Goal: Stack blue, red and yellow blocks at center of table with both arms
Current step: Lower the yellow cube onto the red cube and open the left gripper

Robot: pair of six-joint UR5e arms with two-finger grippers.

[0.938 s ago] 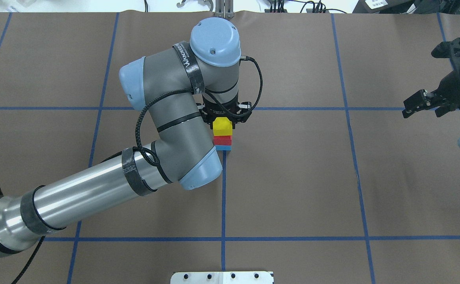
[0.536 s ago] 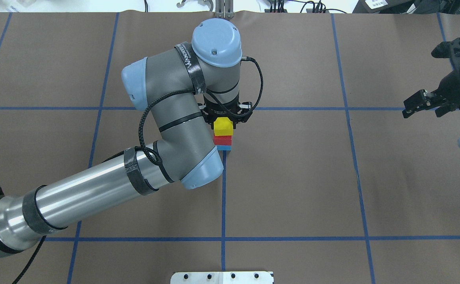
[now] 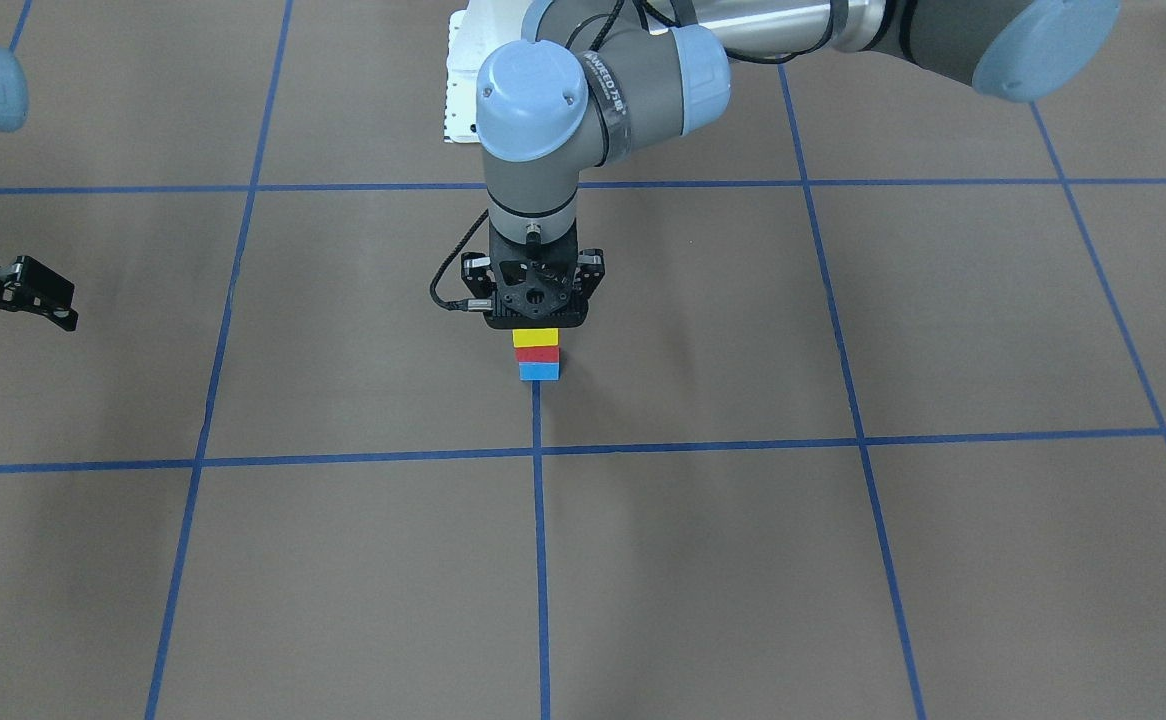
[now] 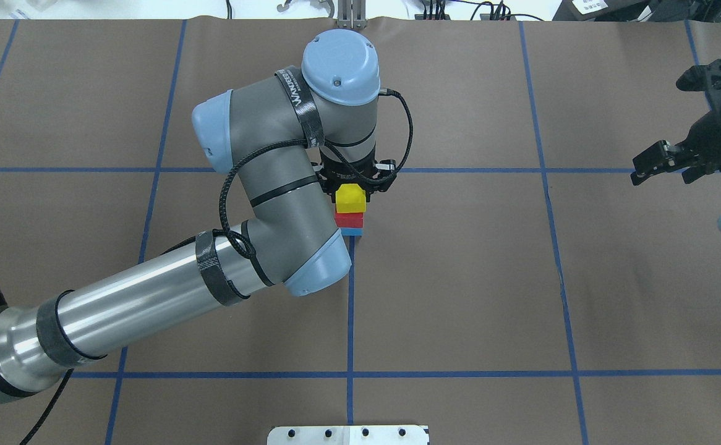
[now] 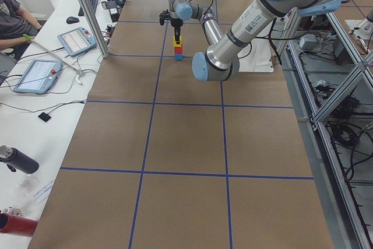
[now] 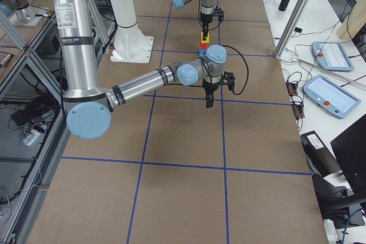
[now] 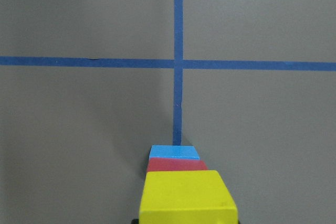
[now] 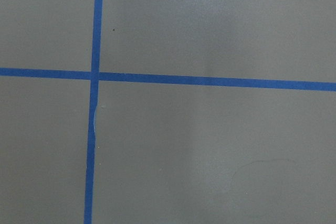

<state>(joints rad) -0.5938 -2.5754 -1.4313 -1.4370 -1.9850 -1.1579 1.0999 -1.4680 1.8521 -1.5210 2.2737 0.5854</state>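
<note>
At table ctr: 3-cube stack w/ our left gripper [image 3: 535,320] at its top.
Bright yellow matte cube [image 4: 350,199] sits on red matte cube [image 4: 349,219], red on sky-blue matte cube [image 4: 349,231], over a thin blue tape line [image 4: 349,296] of the brown table [image 4: 459,278]. Left jaws flank yellow; we can't tell if they clamp it. Right gripper [image 4: 663,168], well apart, gapes wide, empty.

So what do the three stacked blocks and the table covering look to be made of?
The yellow block, red block and blue block: even colour, matte faces with no glare, crisp edges; painted wood or plastic, cannot tell which. The table: brown matte sheet, likely paper, lying flat without sheen. The blue lines: tape, slightly wrinkled in the right wrist view.
</note>
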